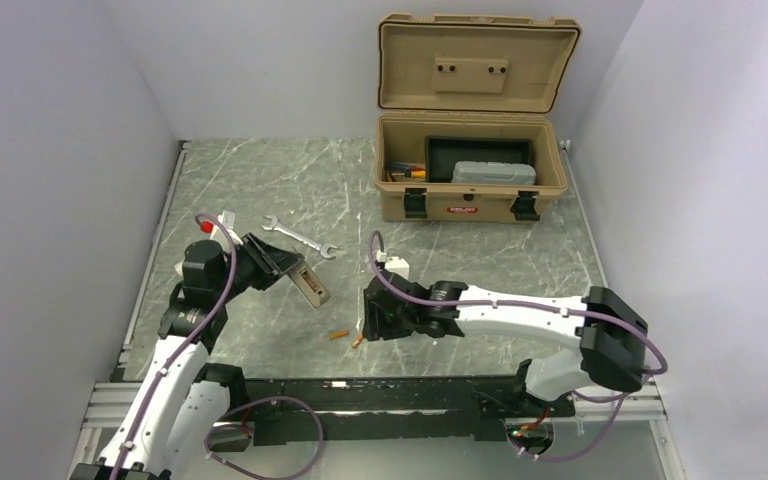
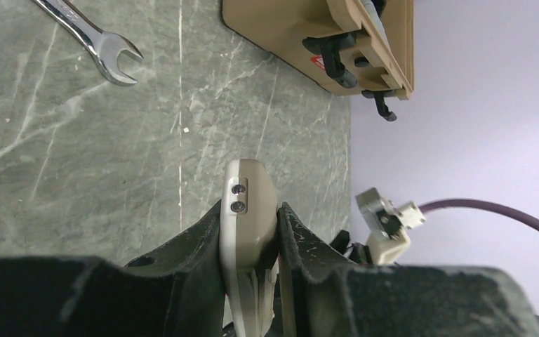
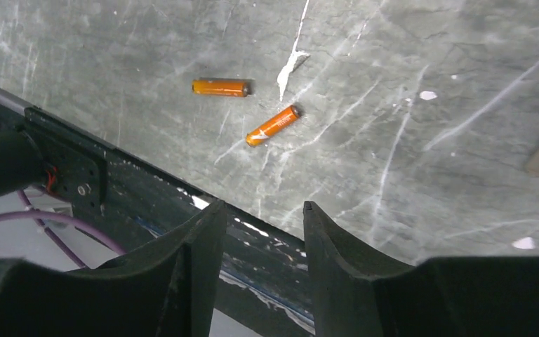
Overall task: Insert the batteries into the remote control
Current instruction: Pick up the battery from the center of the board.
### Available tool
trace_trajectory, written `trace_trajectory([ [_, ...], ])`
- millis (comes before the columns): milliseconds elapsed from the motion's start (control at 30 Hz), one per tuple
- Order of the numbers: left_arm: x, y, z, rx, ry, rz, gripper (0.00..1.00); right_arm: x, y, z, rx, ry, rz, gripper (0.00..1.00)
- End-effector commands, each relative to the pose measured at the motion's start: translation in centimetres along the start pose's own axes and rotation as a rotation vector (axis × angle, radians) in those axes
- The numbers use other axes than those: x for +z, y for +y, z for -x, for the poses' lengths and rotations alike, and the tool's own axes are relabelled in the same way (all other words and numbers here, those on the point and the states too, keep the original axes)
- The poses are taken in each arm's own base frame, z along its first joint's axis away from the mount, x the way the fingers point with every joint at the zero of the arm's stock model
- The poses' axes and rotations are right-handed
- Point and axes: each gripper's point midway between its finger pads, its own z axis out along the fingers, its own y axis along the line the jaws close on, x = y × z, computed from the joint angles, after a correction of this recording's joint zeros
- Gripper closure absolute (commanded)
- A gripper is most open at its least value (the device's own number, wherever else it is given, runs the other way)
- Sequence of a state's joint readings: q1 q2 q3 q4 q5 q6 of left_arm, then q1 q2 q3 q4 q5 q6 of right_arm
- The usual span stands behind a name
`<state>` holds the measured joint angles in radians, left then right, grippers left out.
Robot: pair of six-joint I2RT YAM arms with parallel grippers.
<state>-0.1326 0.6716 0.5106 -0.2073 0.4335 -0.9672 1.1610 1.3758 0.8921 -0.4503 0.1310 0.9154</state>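
Clamping of remote control [image 2: 247, 200] by left gripper [image 2: 250, 226] seen; right gripper [image 3: 263, 226] jaws apart, nothing btwn. Loose batteries [image 3: 274, 125] judged light, slick, roll-prone; to be pinched mid-barrel.

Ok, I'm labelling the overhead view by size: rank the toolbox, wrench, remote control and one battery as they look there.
Toolbox
Wrench and remote control: too close to rank, the remote being partly hidden
Battery, smallest

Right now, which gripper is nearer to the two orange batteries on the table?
Right. The right gripper hangs open just beside the batteries; the left gripper is off to their left, clamped on the remote control.
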Motion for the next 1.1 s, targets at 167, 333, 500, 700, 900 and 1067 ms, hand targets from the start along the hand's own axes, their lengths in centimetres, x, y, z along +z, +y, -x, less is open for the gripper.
trace_trajectory([
  [167, -1.2, -1.8, 0.0, 0.089, 0.002, -0.08, 1.0, 2.6, 2.5, 0.4, 0.174, 0.03, -0.058, 0.54],
  [333, -1.5, -1.7, -0.4, 0.097, 0.01, -0.093, 1.0, 4.6, 2.3, -0.3, 0.187, 0.08, -0.114, 0.56],
  [500, -1.8, -1.7, -0.6, 0.109, 0.011, -0.1, 1.0, 5.8, 1.7, -0.8, 0.179, 0.109, -0.179, 0.58],
  [700, -1.9, -1.7, -1.1, 0.107, 0.026, -0.121, 1.0, 7.1, 0.7, -1.2, 0.161, 0.13, -0.256, 0.61],
  [900, -2.1, -1.9, -1.2, 0.107, 0.032, -0.134, 1.0, 7.9, 0.2, -0.8, 0.156, 0.132, -0.286, 0.62],
  [1067, -2.1, -1.8, -1.3, 0.107, 0.034, -0.134, 1.0, 8.1, -0.7, -0.9, 0.147, 0.139, -0.313, 0.66],
])
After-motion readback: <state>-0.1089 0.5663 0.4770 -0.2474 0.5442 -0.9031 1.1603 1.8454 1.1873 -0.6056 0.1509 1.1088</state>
